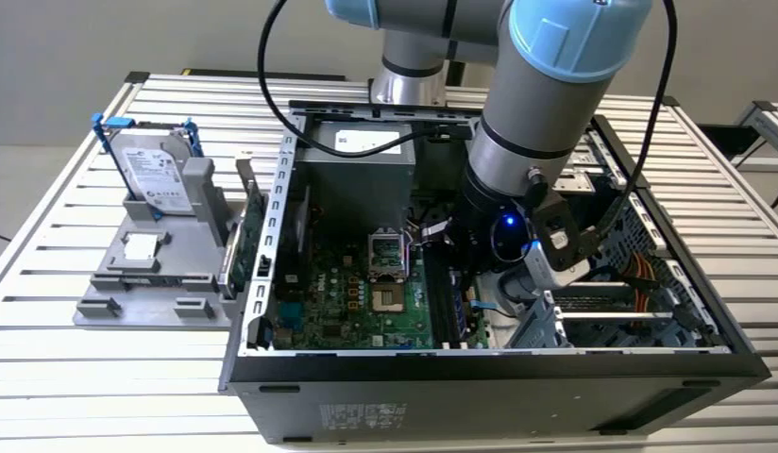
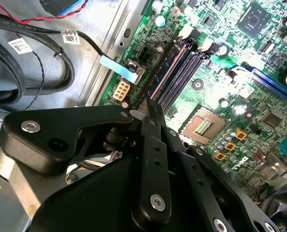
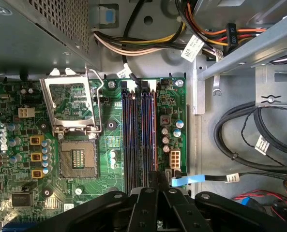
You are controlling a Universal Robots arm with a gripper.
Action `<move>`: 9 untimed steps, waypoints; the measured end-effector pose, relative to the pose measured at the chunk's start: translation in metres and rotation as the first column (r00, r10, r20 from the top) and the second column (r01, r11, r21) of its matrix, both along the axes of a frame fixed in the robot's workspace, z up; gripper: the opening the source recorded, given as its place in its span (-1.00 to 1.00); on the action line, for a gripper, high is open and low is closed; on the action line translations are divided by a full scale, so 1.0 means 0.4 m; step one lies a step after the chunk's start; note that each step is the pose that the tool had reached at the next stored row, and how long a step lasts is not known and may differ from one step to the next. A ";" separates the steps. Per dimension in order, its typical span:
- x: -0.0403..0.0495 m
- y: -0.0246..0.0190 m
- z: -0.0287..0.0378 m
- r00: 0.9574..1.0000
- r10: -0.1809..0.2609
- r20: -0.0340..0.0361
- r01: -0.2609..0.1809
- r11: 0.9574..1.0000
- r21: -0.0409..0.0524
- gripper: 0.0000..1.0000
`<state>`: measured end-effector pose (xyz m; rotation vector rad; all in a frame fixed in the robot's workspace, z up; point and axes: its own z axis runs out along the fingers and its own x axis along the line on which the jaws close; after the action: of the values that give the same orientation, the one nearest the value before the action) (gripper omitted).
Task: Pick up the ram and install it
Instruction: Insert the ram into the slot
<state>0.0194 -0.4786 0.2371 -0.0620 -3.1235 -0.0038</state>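
The ram (image 2: 166,65) is a thin dark-blue stick standing edge-up in the outermost of the memory slots (image 3: 133,140) on the green motherboard (image 3: 17,145), inside the open computer case (image 1: 490,363). In the first wrist view the ram (image 3: 153,135) runs along the slot bank's edge beside the capacitors. My gripper (image 2: 147,107) sits over the middle part of the ram with its black fingers (image 3: 145,193) closed together over the memory slots. In the exterior view the arm (image 1: 540,123) reaches down into the case over the slots.
An open CPU socket (image 3: 75,159) lies beside the slots. Cable bundles (image 3: 259,145) and a metal drive cage (image 1: 591,321) crowd the other side. At the exterior view's left, a grey fixture (image 1: 137,283) holds a silver hard drive (image 1: 156,170) and a green card (image 1: 238,250).
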 end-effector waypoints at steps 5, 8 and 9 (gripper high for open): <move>0.000 0.000 0.000 1.000 0.000 0.000 0.000 1.000 -0.001 -1.00; 0.000 0.000 0.000 1.000 0.020 0.000 -0.020 1.000 -0.001 -1.00; 0.000 0.000 0.000 1.000 0.031 0.000 -0.031 1.000 -0.001 -1.00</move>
<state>0.0194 -0.4786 0.2371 -0.0131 -3.1240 -0.0021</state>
